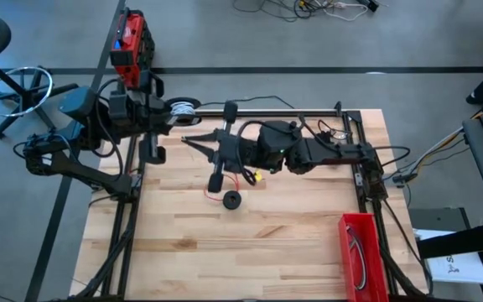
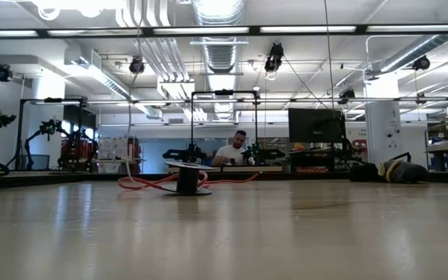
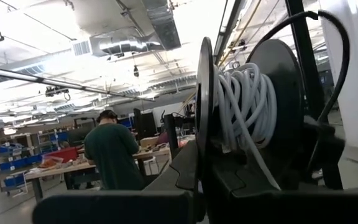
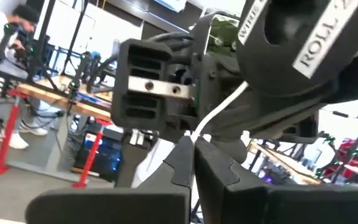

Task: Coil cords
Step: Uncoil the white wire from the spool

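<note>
A: High view. Where is the left claw point(image 1: 183, 126)?

B: At the upper left of the frame, over the back left corner of the tabletop point(image 1: 292, 243). It is clamped on a dark spool point(image 3: 253, 109) wound with the white cord point(image 1: 183, 106); in the left wrist view the coils fill the gap between the two spool discs, right of centre.

A: And the right claw point(image 1: 189, 143)?

B: Left of centre in the high view, reaching toward the left arm. In the right wrist view a strand of the white cord point(image 4: 219, 109) runs down from the spool into the tips of the fingers point(image 4: 182, 158), which are closed together on it.

A: The other cords?

B: The red cord point(image 1: 243, 178) lies loose on the tabletop just below the right arm, near centre, beside a small black reel point(image 1: 232, 200). In the low view the reel point(image 2: 187, 180) stands upright left of centre with the red cord point(image 2: 150, 184) looping around its base.

A: Other items?

B: A red bin point(image 1: 361, 252) at the lower right of the tabletop holds a thin dark cord; which cord it is cannot be told. A person point(image 3: 112, 152) stands in the room behind.
</note>
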